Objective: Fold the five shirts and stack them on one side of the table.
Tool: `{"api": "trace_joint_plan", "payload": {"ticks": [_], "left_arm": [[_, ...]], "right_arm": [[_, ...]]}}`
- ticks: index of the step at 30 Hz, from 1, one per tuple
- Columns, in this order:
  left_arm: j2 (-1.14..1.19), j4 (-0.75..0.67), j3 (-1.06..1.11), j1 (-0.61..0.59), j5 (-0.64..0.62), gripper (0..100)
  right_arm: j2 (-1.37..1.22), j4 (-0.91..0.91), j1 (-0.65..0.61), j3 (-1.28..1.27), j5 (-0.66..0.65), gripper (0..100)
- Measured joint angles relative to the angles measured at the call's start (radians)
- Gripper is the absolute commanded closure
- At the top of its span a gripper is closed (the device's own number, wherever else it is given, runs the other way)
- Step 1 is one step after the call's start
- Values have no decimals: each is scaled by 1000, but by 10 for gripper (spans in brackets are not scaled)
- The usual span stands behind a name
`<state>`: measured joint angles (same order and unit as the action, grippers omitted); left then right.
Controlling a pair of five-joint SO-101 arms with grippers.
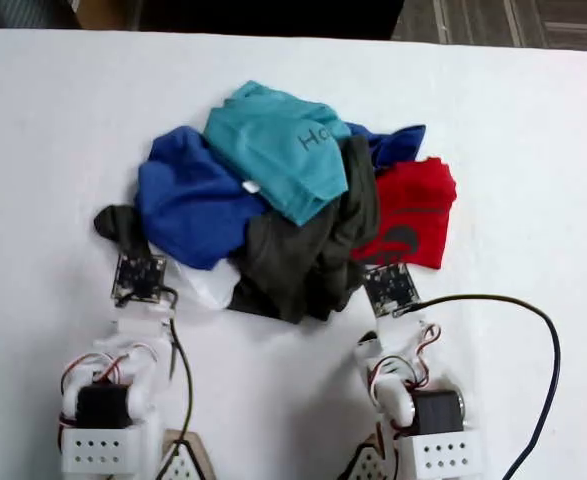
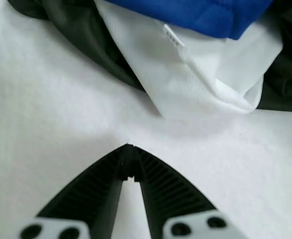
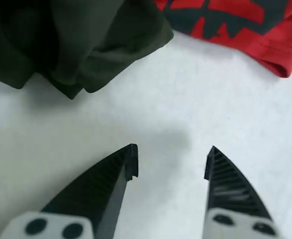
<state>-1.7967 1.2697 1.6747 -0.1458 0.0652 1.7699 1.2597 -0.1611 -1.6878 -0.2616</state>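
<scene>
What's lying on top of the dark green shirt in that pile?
The teal shirt and the blue shirt lie over part of the dark green shirt. How far it runs beneath them is covered.

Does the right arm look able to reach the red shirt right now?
Probably yes: the right gripper is open over bare table, and the red shirt lies just ahead, its near edge uncovered.
</scene>
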Motion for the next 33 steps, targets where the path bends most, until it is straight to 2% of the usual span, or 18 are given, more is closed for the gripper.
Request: {"api": "trace_joint_plan", "payload": {"ticks": [11,23,33], "left_arm": [[0,0,0,0,0,973],[0,0,0,0,0,973],[0,0,0,0,0,973]], "right_arm": [[0,-8,0,0,0,769],[0,-347,3,0,0,768],[0,-293,-52,20,0,768]]}}
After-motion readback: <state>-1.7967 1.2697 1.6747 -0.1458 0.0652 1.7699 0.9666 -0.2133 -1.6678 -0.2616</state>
